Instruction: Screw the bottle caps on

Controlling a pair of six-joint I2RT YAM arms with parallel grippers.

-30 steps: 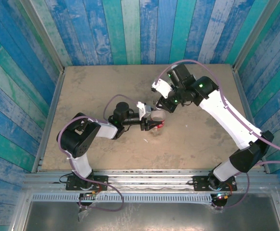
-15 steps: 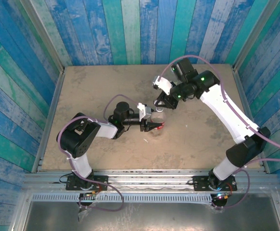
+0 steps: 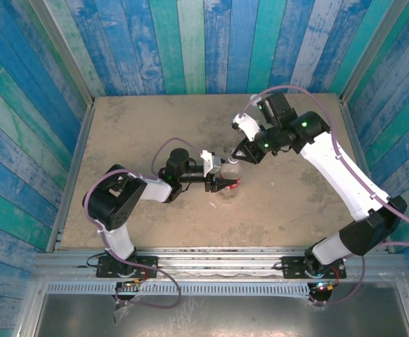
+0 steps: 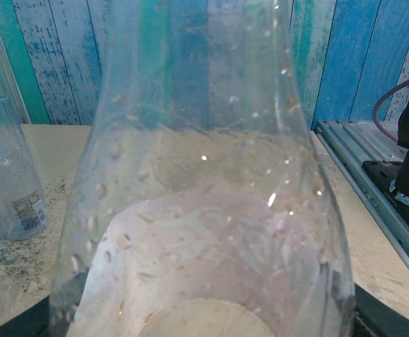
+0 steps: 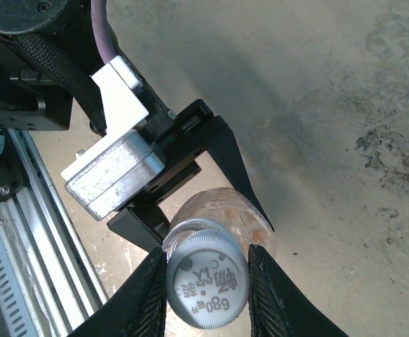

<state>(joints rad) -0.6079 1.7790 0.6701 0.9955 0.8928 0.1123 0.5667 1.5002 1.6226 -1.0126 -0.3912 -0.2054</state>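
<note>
Center frame, we see our left gripper (image 3: 226, 184) clamped on 1 bottle (image 4: 204, 210), our right gripper (image 3: 237, 159) clamped on its cap (image 5: 208, 284).

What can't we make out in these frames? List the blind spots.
- Right wrist: the cap covers the neck of the held bottle, so how far it is threaded on is hidden.
- Left wrist: the second bottle is cut off by the left edge, so it is unclear whether it is capped.
- Top external: the white speck beside the held bottle is too small to identify.
</note>
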